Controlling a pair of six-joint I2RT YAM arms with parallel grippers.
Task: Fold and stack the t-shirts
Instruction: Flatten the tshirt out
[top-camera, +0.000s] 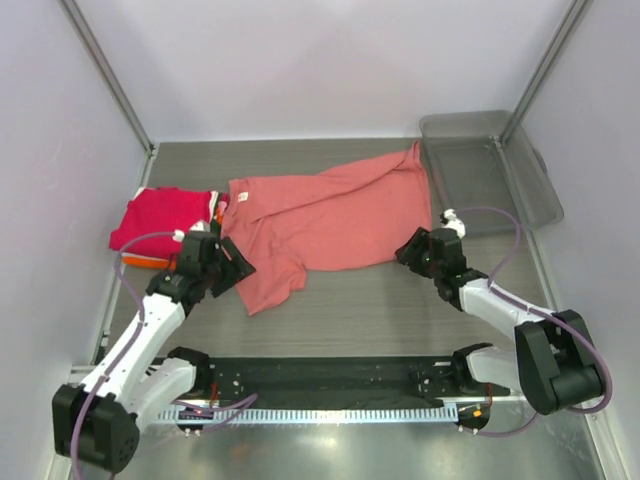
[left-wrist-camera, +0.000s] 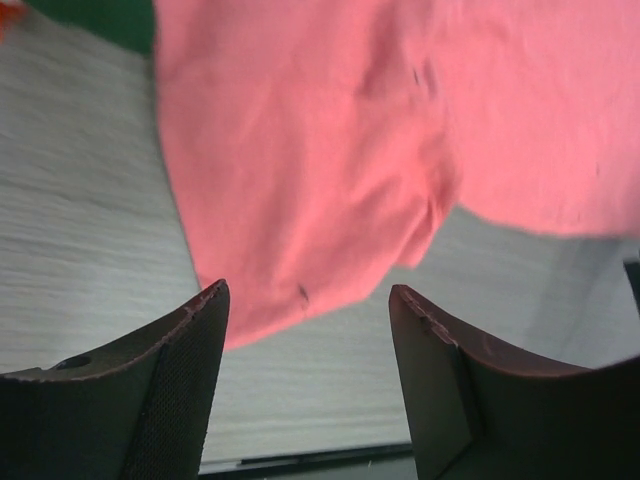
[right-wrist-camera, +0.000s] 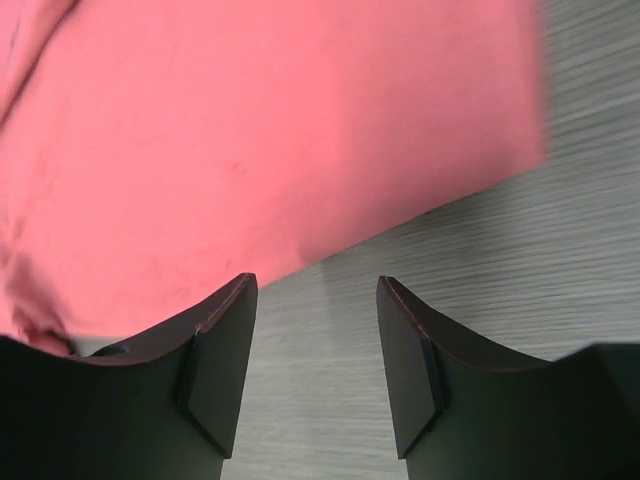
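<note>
The coral shirt (top-camera: 330, 225) lies spread but rumpled across the middle of the table (top-camera: 370, 310), its collar to the left and its hem (top-camera: 415, 190) to the right, where the far corner just reaches the bin (top-camera: 540, 190). A folded pile (top-camera: 160, 220), magenta-red on top with orange showing beneath, sits at the far left, touching the collar end. The left gripper (top-camera: 235, 268) hangs over the near sleeve (left-wrist-camera: 320, 250) with its jaws spread and nothing between them. The right gripper (top-camera: 410, 250) is likewise wide apart and empty, poised at the near right edge of the cloth, which in its wrist view runs just beyond the fingertips. The step in hand looks like taking hold of the near edge for a first fold, so little of this shirt is done yet. To do it well, each gripper should come down until one finger slides under the edge against the table, then pinch a single layer close to the corner, not a bunched handful. Both should lift together and keep the cloth taut between them, so that the creases flatten rather than fold in. The sleeve is bunched and doubled under itself; grabbing it there risks dragging the whole shirt towards the pile.
</note>
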